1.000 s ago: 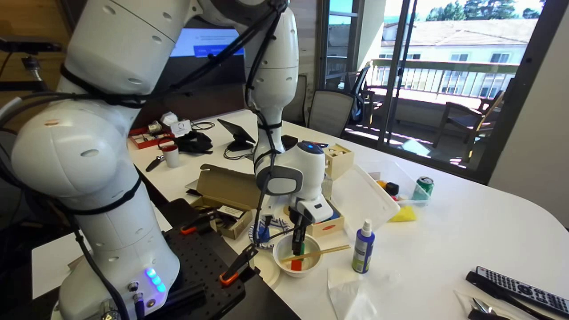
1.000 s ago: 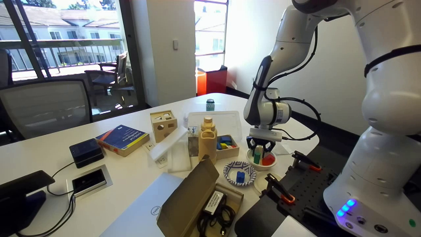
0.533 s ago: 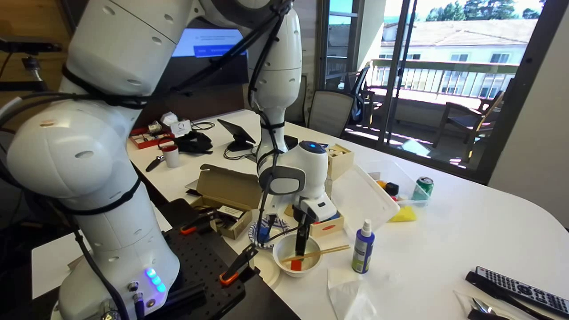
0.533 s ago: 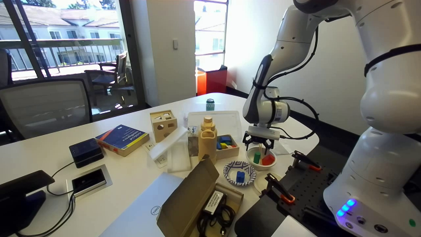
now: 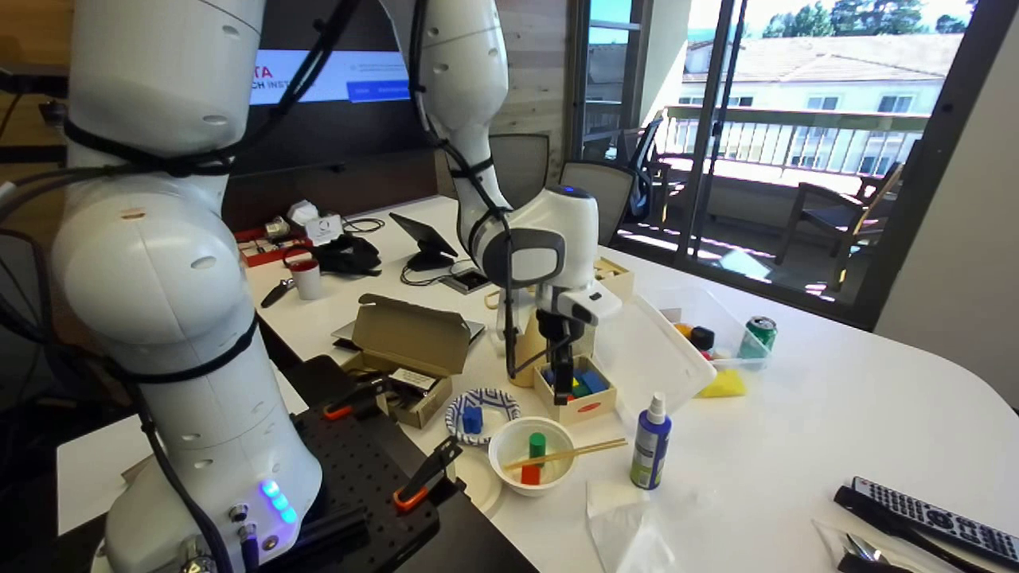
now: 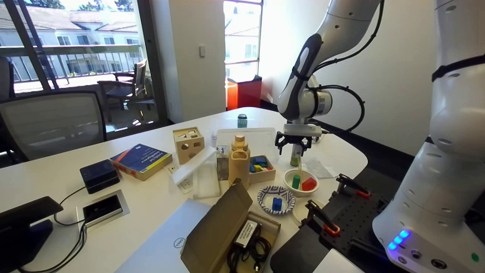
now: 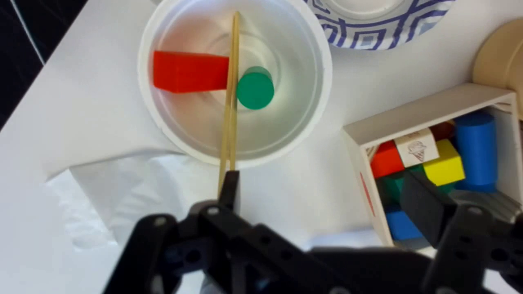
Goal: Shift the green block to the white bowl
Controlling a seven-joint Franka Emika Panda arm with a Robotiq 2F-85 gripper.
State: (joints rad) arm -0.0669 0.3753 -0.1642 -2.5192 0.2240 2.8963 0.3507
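The green block (image 7: pixel 255 90), a small cylinder, stands in the white bowl (image 7: pixel 325 77), next to the chopsticks and apart from the gripper. Both exterior views also show the green block (image 5: pixel 537 446) (image 6: pixel 296 181) inside the white bowl (image 5: pixel 503 476) (image 6: pixel 302 193). My gripper (image 7: pixel 325 181) is open, its fingers spread wide with nothing between them. In an exterior view the gripper (image 6: pixel 291 152) hangs above the table, higher than the bowl and behind it.
A red block (image 7: pixel 190 72) shares the bowl, and chopsticks (image 7: pixel 231 102) lie across its rim. Close by are a patterned bowl (image 6: pixel 286 210) with a blue block (image 6: pixel 277 204), a wooden box (image 6: pixel 263 176) of coloured blocks, a tan jug (image 6: pixel 238 167) and a spray bottle (image 5: pixel 651 446).
The gripper has opened and let go of the green block, which stays in the white bowl. The arm has risen and moved off from over the bowl.
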